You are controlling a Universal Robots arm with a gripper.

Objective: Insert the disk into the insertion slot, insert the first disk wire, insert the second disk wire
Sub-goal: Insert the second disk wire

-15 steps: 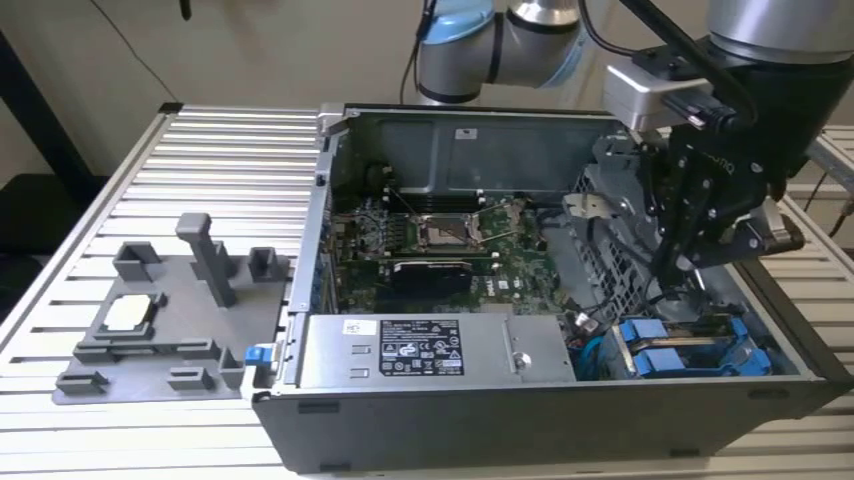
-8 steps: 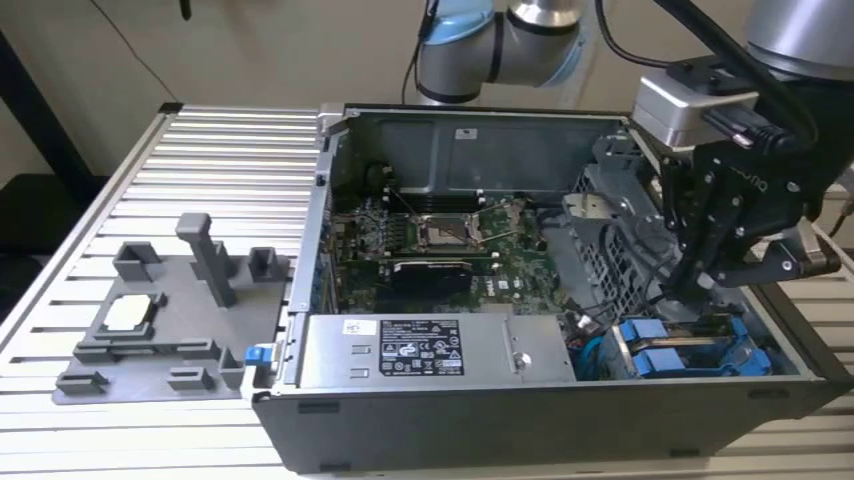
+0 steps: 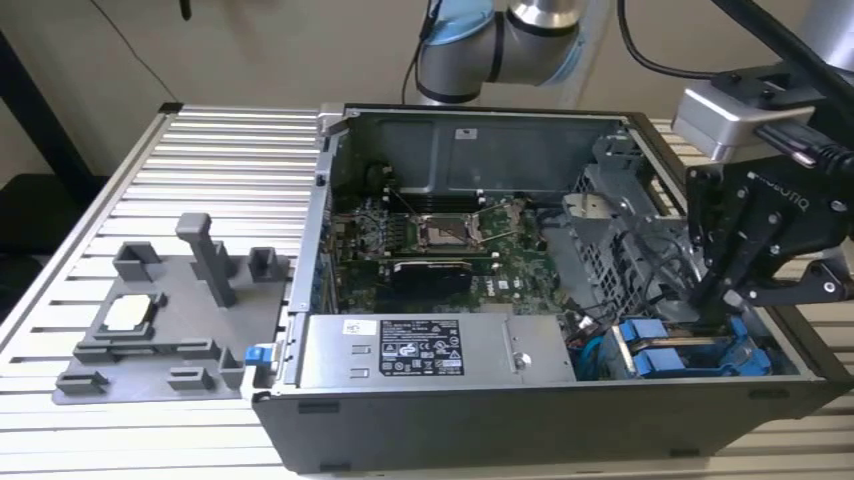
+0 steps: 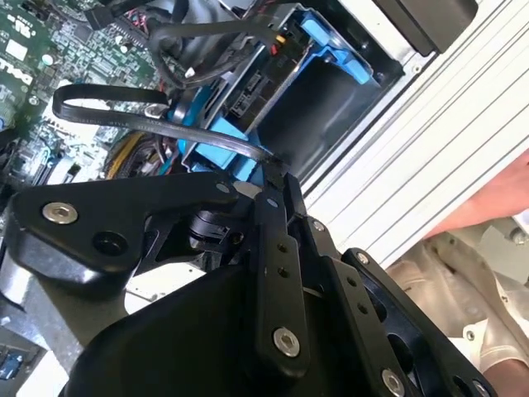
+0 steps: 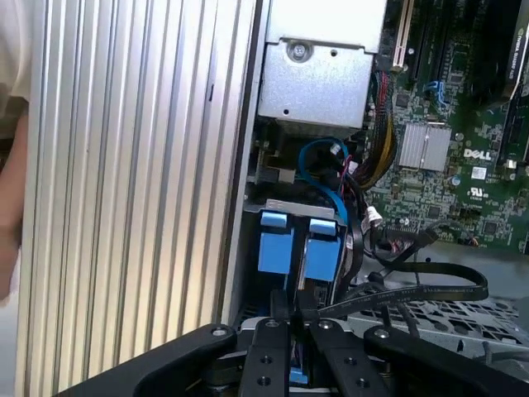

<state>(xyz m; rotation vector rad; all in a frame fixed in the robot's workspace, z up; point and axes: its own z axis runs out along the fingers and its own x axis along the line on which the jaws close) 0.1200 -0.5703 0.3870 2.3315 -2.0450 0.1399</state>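
- My tool reaches down into the open computer case, at the drive bay in its corner; the fingers look pressed together on a thin flat black cable.
- The disk in its blue carrier sits just ahead of my fingertips, seemingly already pushed into its slot beside a second blue carrier.
- I judge the disk step done and wire work underway; whether either wire is seated I cannot tell.
- The grey power supply lies well off to my side.
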